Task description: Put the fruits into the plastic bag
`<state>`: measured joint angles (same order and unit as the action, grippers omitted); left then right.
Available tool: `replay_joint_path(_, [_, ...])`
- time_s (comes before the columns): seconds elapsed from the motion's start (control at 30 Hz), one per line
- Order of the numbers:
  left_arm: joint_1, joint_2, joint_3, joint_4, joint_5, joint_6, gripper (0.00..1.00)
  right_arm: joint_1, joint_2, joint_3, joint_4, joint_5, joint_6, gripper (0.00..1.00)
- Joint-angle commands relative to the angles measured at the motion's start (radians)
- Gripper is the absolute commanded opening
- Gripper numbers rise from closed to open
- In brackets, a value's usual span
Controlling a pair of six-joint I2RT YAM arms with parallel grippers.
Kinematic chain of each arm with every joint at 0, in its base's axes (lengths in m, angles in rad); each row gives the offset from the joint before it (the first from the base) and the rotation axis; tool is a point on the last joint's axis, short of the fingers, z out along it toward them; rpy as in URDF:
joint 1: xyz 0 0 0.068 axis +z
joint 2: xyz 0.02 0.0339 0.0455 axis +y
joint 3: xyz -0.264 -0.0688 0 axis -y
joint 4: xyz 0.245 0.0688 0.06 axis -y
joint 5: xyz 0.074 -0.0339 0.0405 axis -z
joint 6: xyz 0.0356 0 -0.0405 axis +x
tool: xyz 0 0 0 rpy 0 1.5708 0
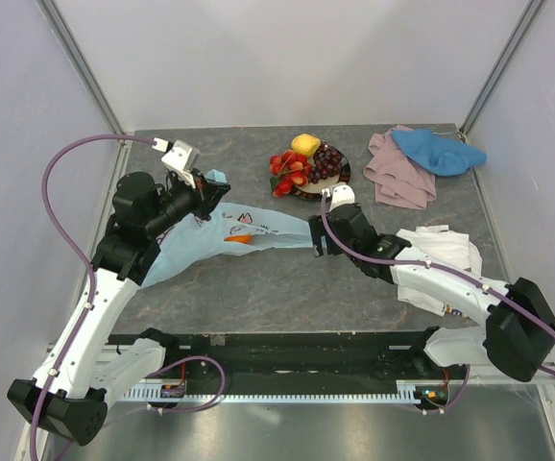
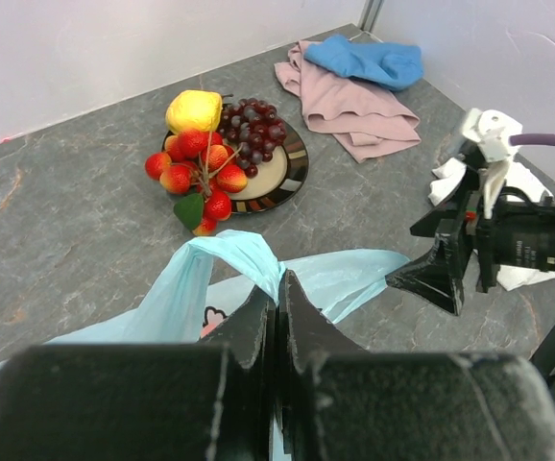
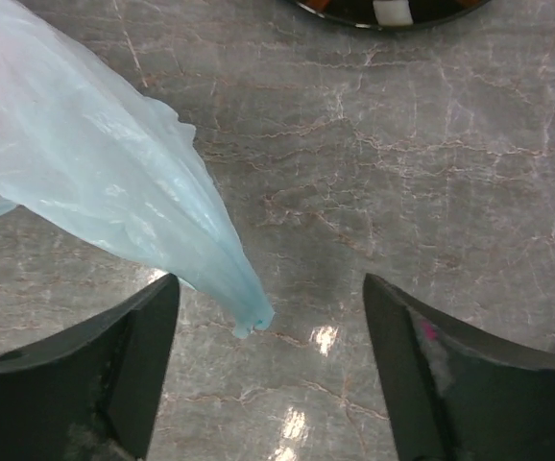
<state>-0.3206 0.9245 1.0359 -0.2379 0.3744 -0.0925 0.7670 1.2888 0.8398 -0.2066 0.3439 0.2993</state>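
The fruits [image 1: 304, 163] are sitting piled on a plate [image 2: 300, 163] at 12 o'clock on the tabletop [image 1: 258, 298]. A yellow lemon [image 2: 194, 109] is lying farthest back, with dark grapes [image 2: 254, 126] at its 4 o'clock and red strawberries [image 2: 196, 163] at its 7 o'clock. The plastic bag [image 1: 222, 235], light blue and printed, is lying stretched from 9 o'clock toward centre, one handle pinched in the left end effector [image 2: 277, 288].

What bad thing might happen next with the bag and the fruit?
The thin free end of the plastic bag sits barely inside the open right gripper, so it may slip out. The left gripper pinches only one handle, so the mouth might stay flat. The fruits are piled loosely on the plate and may roll.
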Motion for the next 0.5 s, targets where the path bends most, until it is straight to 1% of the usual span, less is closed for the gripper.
replay_joint_path(0.0, [0.003,-0.013,0.006,0.011,-0.023,-0.004,0.01,-0.047,0.049,-0.016,0.119,-0.117,-0.038,0.76])
replay_joint_path(0.03, [0.005,-0.013,0.004,0.011,-0.023,-0.004,0.01,-0.066,0.07,-0.008,0.127,-0.152,-0.045,0.73])
replay_joint_path(0.07, [0.003,-0.013,0.006,0.011,-0.023,-0.003,0.01,-0.074,0.079,-0.002,0.139,-0.17,-0.048,0.67])
replay_joint_path(0.13, [0.005,-0.016,0.004,0.011,-0.028,-0.001,0.02,-0.083,0.092,0.011,0.15,-0.206,-0.061,0.57])
replay_joint_path(0.17, [0.003,-0.018,0.004,0.011,-0.029,-0.001,0.02,-0.084,0.09,0.018,0.154,-0.218,-0.066,0.46])
replay_joint_path(0.23, [0.005,-0.019,0.006,0.012,-0.035,0.004,0.02,-0.084,0.073,0.057,0.147,-0.238,-0.077,0.28])
replay_joint_path(0.27, [0.003,-0.021,0.007,0.011,-0.041,0.007,0.02,-0.084,0.064,0.079,0.125,-0.246,-0.086,0.16])
replay_joint_path(0.3, [0.005,-0.021,0.01,0.008,-0.069,0.017,0.02,-0.084,0.043,0.105,0.107,-0.25,-0.095,0.12])
replay_joint_path(0.33, [0.008,-0.023,0.025,0.005,-0.087,0.022,0.02,-0.084,0.029,0.169,0.086,-0.253,-0.103,0.09])
replay_joint_path(0.37, [0.011,-0.026,0.036,-0.006,-0.103,0.025,0.02,-0.084,0.018,0.206,0.043,-0.259,-0.124,0.02])
replay_joint_path(0.47, [0.034,-0.044,0.087,-0.024,-0.167,0.031,0.02,-0.084,-0.014,0.367,-0.02,-0.264,-0.158,0.01])
